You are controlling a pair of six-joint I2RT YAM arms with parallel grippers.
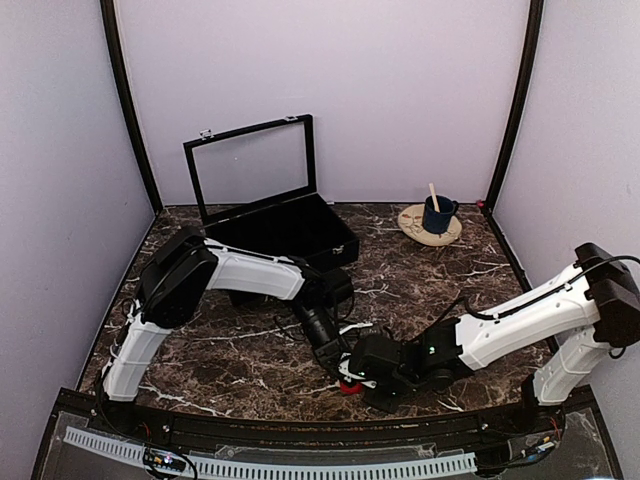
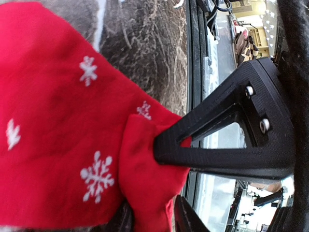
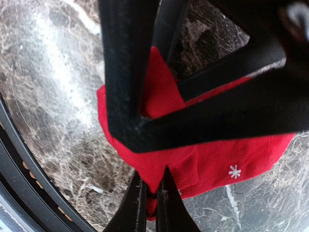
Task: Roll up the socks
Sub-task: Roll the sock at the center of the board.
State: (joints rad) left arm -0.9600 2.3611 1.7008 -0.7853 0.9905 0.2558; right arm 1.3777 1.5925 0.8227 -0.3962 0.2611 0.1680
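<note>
socks, red with white snowflakes: bunched near the front edge of the table, right gripper pinched together on one fold, left gripper part-spread about another, grip impossible to tell; you likely have most rolling left.

1 blk case, 1 mug, 1 coaster (1 sock wad)
</note>
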